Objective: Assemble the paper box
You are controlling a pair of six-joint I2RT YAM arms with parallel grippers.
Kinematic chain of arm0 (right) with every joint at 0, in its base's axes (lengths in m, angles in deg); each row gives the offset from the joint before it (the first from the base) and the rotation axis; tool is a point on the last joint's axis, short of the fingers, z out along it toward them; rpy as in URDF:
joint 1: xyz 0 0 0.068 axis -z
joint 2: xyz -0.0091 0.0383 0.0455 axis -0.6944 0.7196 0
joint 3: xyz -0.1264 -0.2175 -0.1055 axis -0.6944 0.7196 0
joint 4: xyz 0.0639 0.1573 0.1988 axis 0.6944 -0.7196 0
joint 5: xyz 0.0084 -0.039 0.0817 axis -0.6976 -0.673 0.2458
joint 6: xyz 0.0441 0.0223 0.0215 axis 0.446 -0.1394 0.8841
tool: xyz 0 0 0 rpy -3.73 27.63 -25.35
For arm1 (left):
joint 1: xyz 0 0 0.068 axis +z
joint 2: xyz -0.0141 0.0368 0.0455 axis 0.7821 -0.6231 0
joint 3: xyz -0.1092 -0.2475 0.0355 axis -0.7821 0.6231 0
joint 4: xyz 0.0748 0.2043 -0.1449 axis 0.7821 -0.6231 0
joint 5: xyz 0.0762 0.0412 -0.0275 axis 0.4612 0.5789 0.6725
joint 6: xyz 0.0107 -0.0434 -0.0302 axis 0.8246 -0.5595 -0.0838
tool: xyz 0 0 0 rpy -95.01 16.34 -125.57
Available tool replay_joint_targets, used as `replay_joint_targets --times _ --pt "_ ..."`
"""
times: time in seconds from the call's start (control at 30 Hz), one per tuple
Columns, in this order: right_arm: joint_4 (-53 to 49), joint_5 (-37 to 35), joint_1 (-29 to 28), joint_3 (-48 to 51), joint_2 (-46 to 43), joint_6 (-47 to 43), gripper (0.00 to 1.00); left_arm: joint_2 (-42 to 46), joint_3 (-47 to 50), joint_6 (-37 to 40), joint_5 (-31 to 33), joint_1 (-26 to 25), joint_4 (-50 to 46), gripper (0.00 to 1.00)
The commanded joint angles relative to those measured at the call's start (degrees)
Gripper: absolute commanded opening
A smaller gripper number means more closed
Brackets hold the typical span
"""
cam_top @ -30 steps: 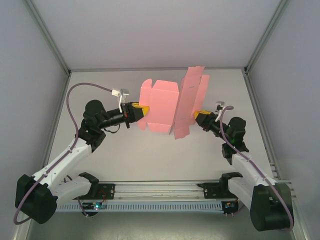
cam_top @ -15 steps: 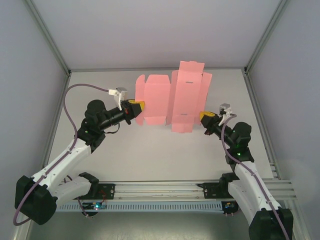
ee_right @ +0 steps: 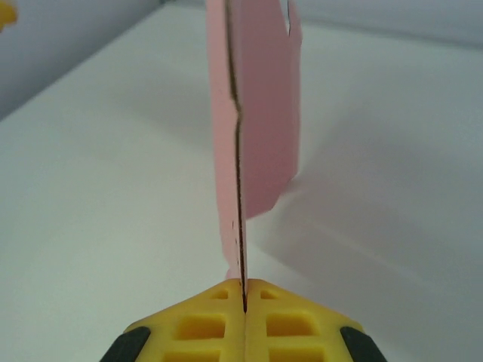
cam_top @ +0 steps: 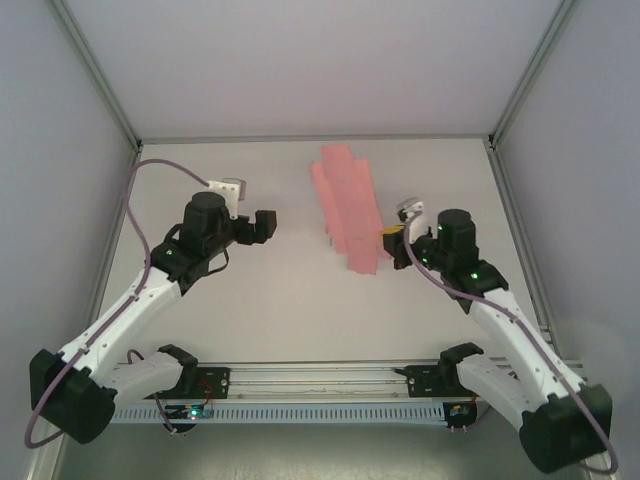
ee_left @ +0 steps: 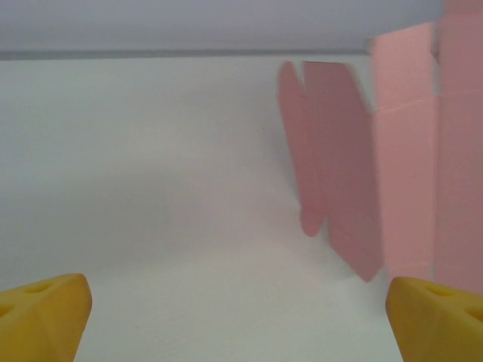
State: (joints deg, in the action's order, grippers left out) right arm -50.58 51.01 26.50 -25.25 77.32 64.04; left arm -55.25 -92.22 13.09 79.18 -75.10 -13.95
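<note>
White desk (cam_top: pixel 300 310), bare and matte, closed in by pale grey walls (cam_top: pixel 300 70) with aluminium posts (cam_top: pixel 95 75) running up at the corners. A slotted rail (cam_top: pixel 320 378) lies along the bottom of the overhead frame, between the two arm bases.

Overhead view: the paper box (cam_top: pixel 348 205) is an unfolded pink sheet standing on edge above the desk, upper centre of frame. From here it reads as a narrow slanted strip. The right fingers (cam_top: pixel 390 243) are pressed together on its lower right end. The left fingers (cam_top: pixel 262 224), left of centre, are spread wide, hold nothing and are well apart from the sheet.

Left wrist view: gives what the overhead does not, the broad face of the sheet at the right of frame, with creases and a notched top. A darker pink panel sits further back. The two yellow tips sit in the bottom corners, one at each side.

Right wrist view: sheet seen dead edge-on, rising straight from the closed yellow pads (ee_right: pixel 200 324), its shadow to the right.

Cannot tell whether the sheet's bottom edge touches the desk. Its right side is cut off in the left wrist view.
</note>
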Motion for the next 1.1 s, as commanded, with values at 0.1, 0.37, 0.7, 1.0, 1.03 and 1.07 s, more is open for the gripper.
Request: replay_joint_targets --times 0.1,0.37,0.7,1.0,1.03,1.07 --pt "-21.04 1.88 -6.34 -13.59 10.50 -20.07 0.00 -10.29 -8.09 19.94 -22.94 0.82 4.85 1.00" --pt "-37.48 -1.95 -6.47 -31.68 17.66 -34.32 0.00 -11.29 -17.12 33.19 -33.23 2.34 -5.28 1.00" --pt "-50.57 -5.93 -6.71 -43.36 18.14 -39.39 0.00 -0.50 -14.62 35.66 -26.67 3.31 -8.48 1.00" --pt "-51.30 -6.09 -6.73 -44.50 19.01 -39.92 0.00 2.34 -12.83 35.00 -20.73 3.69 -9.42 1.00" --pt "-51.07 -5.67 -6.73 -44.52 19.05 -39.91 0.00 1.50 -13.21 35.55 -23.90 3.71 -9.70 1.00" --pt "-51.33 -5.09 -6.82 -44.54 19.35 -40.37 0.00 0.55 -13.63 36.24 -26.60 3.69 -10.02 1.00"
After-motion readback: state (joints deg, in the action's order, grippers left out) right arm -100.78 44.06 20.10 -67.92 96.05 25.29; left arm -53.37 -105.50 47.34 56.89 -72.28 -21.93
